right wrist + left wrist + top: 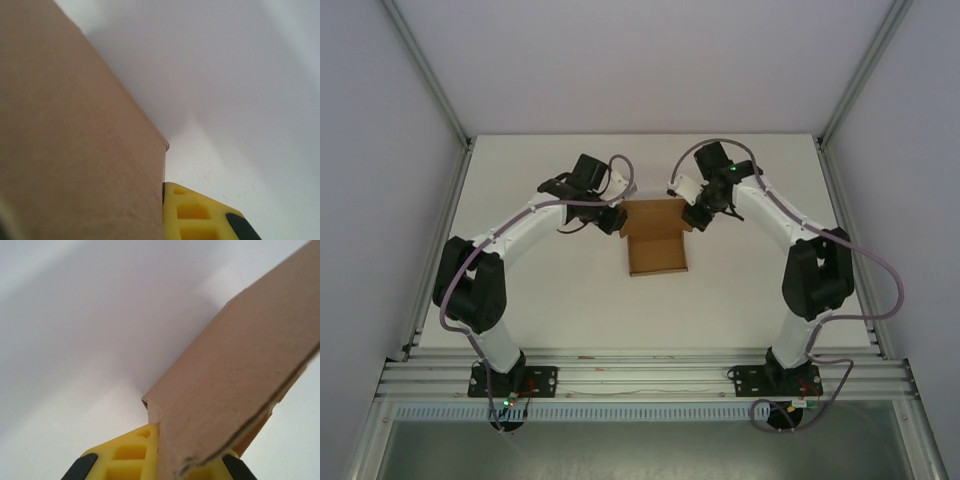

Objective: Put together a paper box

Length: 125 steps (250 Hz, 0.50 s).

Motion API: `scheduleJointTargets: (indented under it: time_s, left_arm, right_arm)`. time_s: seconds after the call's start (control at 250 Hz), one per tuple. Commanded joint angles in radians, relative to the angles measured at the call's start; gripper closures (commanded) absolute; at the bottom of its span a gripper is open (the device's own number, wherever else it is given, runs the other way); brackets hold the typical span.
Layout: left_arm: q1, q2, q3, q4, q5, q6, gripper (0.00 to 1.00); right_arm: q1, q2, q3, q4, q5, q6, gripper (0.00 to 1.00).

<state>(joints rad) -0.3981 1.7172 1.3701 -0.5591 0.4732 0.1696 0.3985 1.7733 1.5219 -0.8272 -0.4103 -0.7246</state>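
Paper box [657, 248] sits mid-bench [550, 290], btwn both arms. Left pincer [613, 218] is clamped tight on its left side flap, right pincer [696, 214] pinched shut on the opp. flap, prob. to stand both walls up evenly w/o the sheet sliding.

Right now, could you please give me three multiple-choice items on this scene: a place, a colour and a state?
1. Where is the paper box? A) between the left claw and the right claw B) far left edge C) near right edge
2. What colour are the claw fingers? A) red B) yellow C) blue
3. How is the left claw? A) wide open B) shut on nothing C) shut on the paper box
Answers: 1 A, the top view shows a claw at each side of it; 2 B, both wrist views show yellow; 3 C, cardboard is pinched between its fingers.
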Motion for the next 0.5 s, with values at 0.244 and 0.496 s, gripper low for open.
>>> scheduleJointTargets:
  time_s: [0.244,0.496]
  left_arm:
    - [0.003,0.073,0.036,0.241,-0.083,-0.468,0.94]
    - [0.001,0.154,0.052,0.359,-0.059,-0.647,0.94]
  right_arm:
    - [0.1,-0.065,-0.12,0.376,0.332,0.776,0.93]
    - [0.14,-0.007,-0.148,0.523,0.367,1.017,0.94]
